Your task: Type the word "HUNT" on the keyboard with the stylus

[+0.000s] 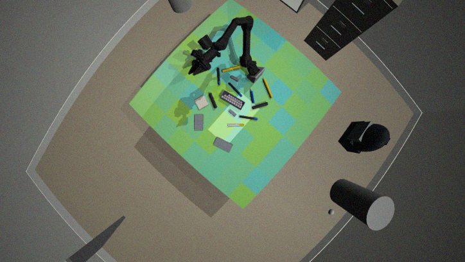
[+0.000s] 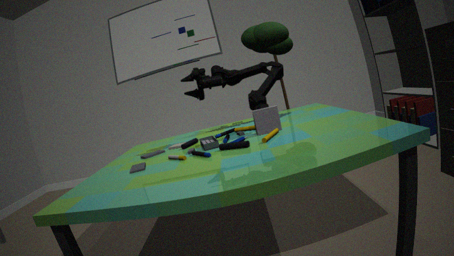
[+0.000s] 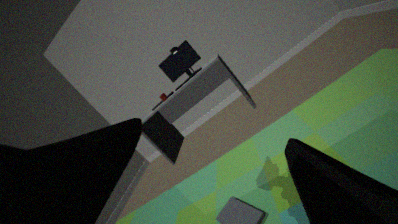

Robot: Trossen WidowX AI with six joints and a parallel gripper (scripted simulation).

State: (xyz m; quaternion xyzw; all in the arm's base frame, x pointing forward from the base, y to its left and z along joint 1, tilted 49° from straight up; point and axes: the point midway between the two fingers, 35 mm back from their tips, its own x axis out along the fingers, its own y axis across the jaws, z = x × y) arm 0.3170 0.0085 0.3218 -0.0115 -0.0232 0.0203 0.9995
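Note:
The small dark keyboard (image 1: 232, 99) (image 2: 209, 143) with pale keys lies on the patterned desk (image 1: 254, 146) (image 2: 190, 191). Several pen-like sticks lie around it; which is the stylus I cannot tell for sure. A slim blue one (image 1: 252, 96) (image 2: 238, 140) with a thin tip lies beside the keyboard, towards the arm's base. Black ones with blue ends (image 1: 218, 76) (image 2: 200, 154) and a white one with a yellow end (image 1: 234, 124) (image 2: 177, 157) also lie there. My gripper (image 1: 191, 74) (image 2: 183, 86) (image 3: 214, 135) is wide open and empty, high above the desk and away from the keyboard.
Thick black sticks (image 1: 212, 100) (image 2: 234, 145) and yellow sticks (image 1: 267, 88) (image 2: 270, 135) lie near the keyboard. Grey flat blocks (image 1: 223, 144) (image 2: 137, 167) (image 3: 242, 212) and a beige pad (image 1: 201, 102) lie farther out. A pale upright panel (image 2: 266, 120) stands at the arm's base.

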